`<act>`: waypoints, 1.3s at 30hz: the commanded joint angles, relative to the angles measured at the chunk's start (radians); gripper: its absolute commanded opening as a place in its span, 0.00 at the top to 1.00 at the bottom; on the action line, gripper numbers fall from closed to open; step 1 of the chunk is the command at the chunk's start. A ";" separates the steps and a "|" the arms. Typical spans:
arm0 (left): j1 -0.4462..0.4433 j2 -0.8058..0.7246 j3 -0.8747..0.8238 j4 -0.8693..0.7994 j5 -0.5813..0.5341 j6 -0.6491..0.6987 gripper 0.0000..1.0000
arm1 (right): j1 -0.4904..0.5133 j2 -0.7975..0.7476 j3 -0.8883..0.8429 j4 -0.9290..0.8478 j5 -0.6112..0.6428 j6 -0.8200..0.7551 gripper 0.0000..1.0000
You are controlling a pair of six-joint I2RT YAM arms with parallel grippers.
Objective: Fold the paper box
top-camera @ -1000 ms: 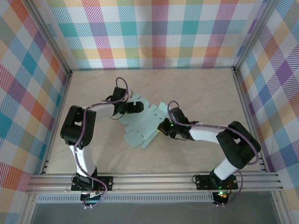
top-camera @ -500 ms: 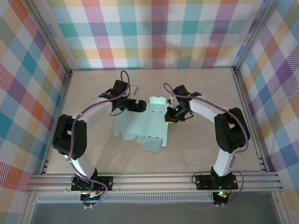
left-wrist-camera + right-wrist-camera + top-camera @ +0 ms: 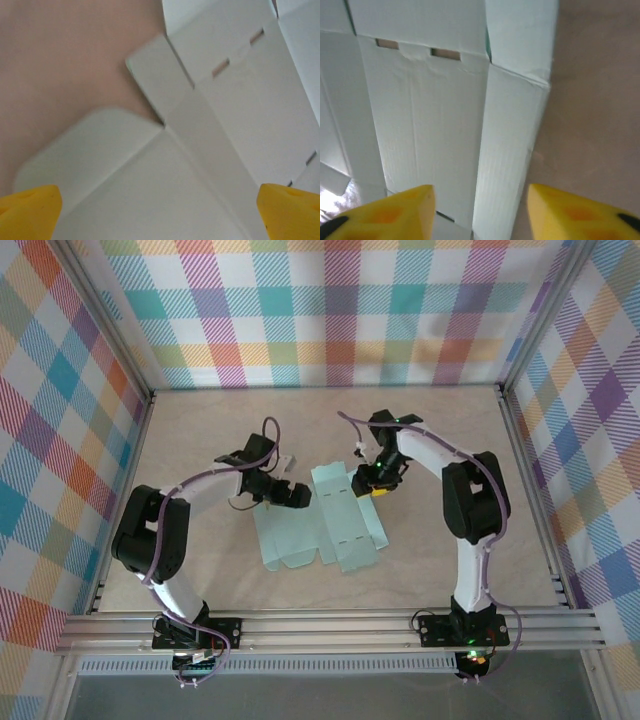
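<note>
Top external: the paper box (image 3: 345,530) lies as a flat die-cut sheet near the middle of the beige table (image 3: 200,570). Left gripper (image 3: 303,496) sits at the sheet's far left edge. Right gripper (image 3: 366,483) sits at its far right edge, slightly farther back.

Left wrist: yellow fingertips (image 3: 30,210) are wide apart, jaws open, nothing clamped. Pale card with a rounded flap (image 3: 90,145) lies below them.

Right wrist: fingertips (image 3: 395,212) are also spread, jaws open over a long creased panel (image 3: 505,150). Two small slots (image 3: 445,53) show farther along the card. Bare table lies to the right.
</note>
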 commanded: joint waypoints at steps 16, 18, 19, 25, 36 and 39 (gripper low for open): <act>-0.060 -0.213 -0.272 0.122 -0.012 -0.153 0.00 | -0.034 -0.748 -0.933 0.988 0.002 0.471 0.00; -0.060 -0.222 -0.287 0.106 -0.036 -0.149 0.00 | -0.033 -0.732 -0.963 1.040 -0.034 0.493 0.00; -0.060 -0.225 -0.294 0.099 -0.051 -0.147 0.00 | -0.034 -0.716 -0.972 1.062 -0.047 0.506 0.06; -0.059 -0.196 -0.312 0.102 -0.074 -0.147 0.00 | -0.033 -0.627 -0.998 1.131 -0.056 0.507 0.40; -0.060 -0.127 -0.340 0.130 -0.101 -0.161 0.00 | -0.035 -0.492 -0.986 1.170 -0.076 0.472 0.58; -0.060 -0.111 -0.339 0.130 -0.102 -0.163 0.00 | -0.033 -0.463 -0.981 1.186 -0.099 0.477 0.62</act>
